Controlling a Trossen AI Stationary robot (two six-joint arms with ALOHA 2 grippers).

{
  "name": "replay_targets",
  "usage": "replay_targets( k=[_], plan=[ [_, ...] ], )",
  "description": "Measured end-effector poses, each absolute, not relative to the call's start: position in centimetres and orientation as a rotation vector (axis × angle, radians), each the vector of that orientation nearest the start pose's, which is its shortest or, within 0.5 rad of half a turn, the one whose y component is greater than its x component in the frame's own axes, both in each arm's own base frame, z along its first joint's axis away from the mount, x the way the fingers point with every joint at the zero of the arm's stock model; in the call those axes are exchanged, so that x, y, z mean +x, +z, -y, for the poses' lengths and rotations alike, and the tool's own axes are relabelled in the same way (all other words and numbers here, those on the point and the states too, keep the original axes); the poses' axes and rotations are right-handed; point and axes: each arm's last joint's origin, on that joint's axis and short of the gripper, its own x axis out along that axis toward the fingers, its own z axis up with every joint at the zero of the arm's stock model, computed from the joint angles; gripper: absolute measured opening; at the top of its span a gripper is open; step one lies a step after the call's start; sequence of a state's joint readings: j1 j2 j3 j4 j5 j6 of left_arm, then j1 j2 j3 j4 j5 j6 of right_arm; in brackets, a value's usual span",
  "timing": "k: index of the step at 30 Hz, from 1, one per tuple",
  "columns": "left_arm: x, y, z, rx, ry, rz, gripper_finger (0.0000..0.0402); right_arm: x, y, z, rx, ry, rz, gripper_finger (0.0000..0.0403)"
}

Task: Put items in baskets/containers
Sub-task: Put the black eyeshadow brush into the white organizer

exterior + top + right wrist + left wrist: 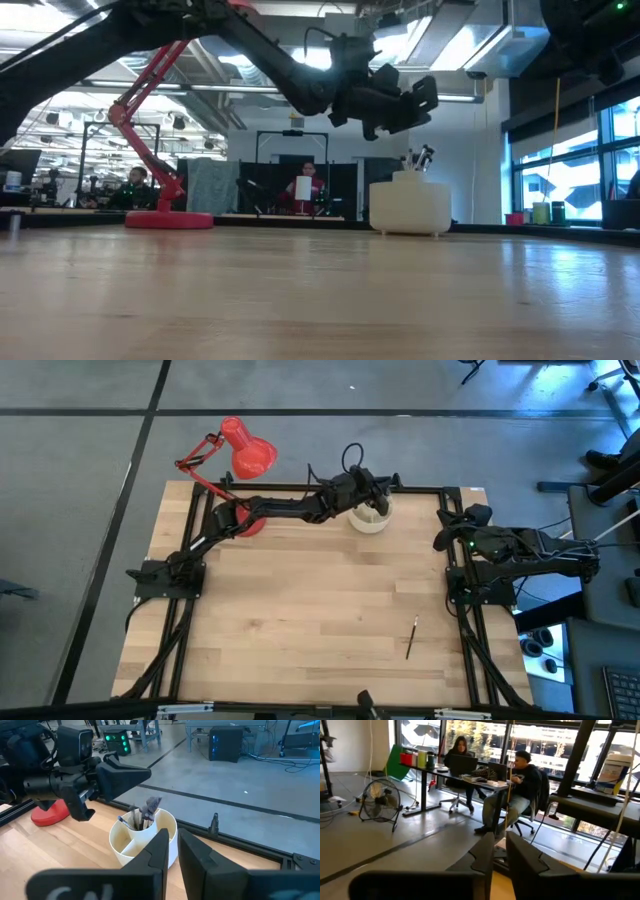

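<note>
The cream-white cup (370, 518) stands at the table's far edge, with several brushes (144, 813) upright in one compartment; their tips also show in the low view (420, 157). One brush (411, 637) lies flat on the table near the right front. My left gripper (383, 488) hovers just above the cup's far side, shut and empty; it also shows in the low view (425, 95) and the right wrist view (142, 772). My right gripper (441, 540) waits at the table's right edge, shut and pointing at the cup.
A red desk lamp stands with its base (246, 520) on the table's far left, under my left arm, and its head (245, 450) beyond the far edge. Black frame rails (455, 610) run along the table's sides. People sit at desks beyond the table (520, 785).
</note>
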State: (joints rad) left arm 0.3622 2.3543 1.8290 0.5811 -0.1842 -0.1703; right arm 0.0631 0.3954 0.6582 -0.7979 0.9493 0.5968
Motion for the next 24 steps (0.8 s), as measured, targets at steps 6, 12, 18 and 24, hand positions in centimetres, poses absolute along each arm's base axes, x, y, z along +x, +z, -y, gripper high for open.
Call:
replay_targets(
  k=[6, 12, 18, 24],
  plan=[
    [51.0, 23.8, -17.8, -0.167, 0.360, 0.040, 0.0078, 7.1, 28.4, 1.9, 0.276, -0.968, -0.209, 0.0042],
    [52.2, 22.0, -10.4, -0.082, 0.395, -0.265, 0.0096, 7.1, 28.4, 1.9, 0.271, -0.984, -0.202, 0.0042],
    [52.8, 23.3, -4.3, 0.028, 0.480, -0.415, 0.0096, 7.1, 28.4, 1.9, 0.291, -0.986, -0.195, 0.0042],
    [52.2, 21.9, 0.3, -0.042, 0.375, -0.594, 0.0100, 7.5, 27.3, 1.5, 0.374, -0.812, -0.323, 0.0042]
  ],
)
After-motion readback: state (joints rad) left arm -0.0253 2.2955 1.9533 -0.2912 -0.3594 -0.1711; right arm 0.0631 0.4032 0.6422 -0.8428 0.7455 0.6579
